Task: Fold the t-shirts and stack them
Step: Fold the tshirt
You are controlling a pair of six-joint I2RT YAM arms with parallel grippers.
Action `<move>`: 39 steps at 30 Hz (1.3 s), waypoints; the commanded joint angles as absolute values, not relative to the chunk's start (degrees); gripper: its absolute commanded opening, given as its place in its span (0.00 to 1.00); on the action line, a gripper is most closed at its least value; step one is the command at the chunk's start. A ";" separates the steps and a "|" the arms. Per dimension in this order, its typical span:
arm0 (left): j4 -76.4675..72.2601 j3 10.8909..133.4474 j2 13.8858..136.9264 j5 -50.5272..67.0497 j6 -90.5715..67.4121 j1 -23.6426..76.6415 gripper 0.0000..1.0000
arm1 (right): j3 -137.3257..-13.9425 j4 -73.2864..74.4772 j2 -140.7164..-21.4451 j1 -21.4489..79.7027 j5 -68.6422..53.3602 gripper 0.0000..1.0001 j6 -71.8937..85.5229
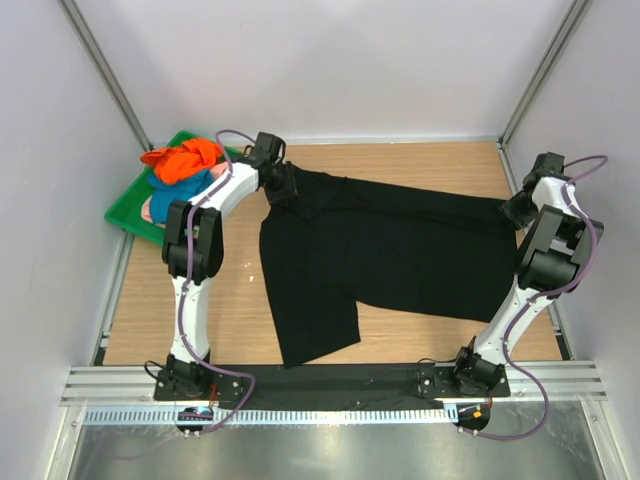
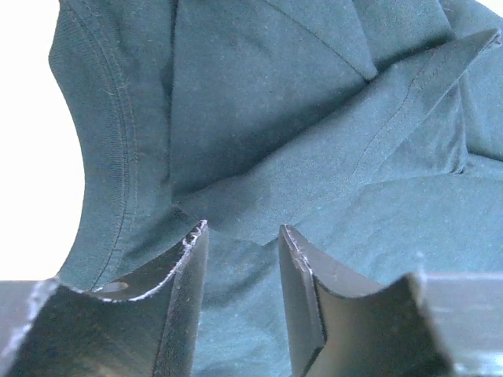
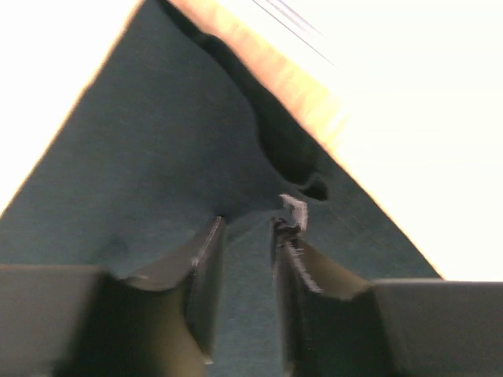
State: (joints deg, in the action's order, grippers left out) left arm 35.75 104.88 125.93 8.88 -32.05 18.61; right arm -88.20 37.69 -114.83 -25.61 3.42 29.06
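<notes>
Wrist views show both the left gripper (image 2: 242,229) and right gripper (image 3: 247,224) still open over the black t-shirt (image 1: 390,255).

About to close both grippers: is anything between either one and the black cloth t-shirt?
Nothing visible. The left gripper and right gripper each have only the black cloth t-shirt between their fingers; the green plastic tray sits off to the left.

A: The overhead view is evenly lit and sharp; the large black cloth t-shirt (image 1: 385,260) shows little fold detail.

B: Both wrist views blow out to white at the margins, and the right one is blurred.
</notes>
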 commanded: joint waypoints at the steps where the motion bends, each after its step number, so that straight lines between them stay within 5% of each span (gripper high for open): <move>1: 34.45 107.14 122.96 8.35 -32.78 18.37 0.41 | -86.84 36.30 -110.74 -25.84 6.50 0.34 29.71; 7: 36.03 106.17 123.31 7.21 -36.20 18.37 0.57 | -86.31 36.04 -111.45 -26.19 5.80 0.30 29.71; 22: 35.69 105.21 123.93 8.97 -37.62 18.63 0.54 | -84.28 35.33 -110.57 -25.49 2.11 0.34 27.96; 34: 35.23 115.83 127.44 5.03 -28.47 20.48 0.55 | -88.67 31.38 -109.77 -8.72 -8.95 0.52 33.92; 39: 34.19 111.45 122.44 1.85 -31.64 20.04 0.55 | -92.46 20.69 -115.64 0.00 -13.97 0.56 42.96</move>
State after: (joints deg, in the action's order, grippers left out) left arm 34.30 112.90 126.37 5.04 -31.00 20.62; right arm -88.82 30.11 -112.86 -3.33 -9.04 35.77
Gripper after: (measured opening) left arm 0.547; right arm 0.547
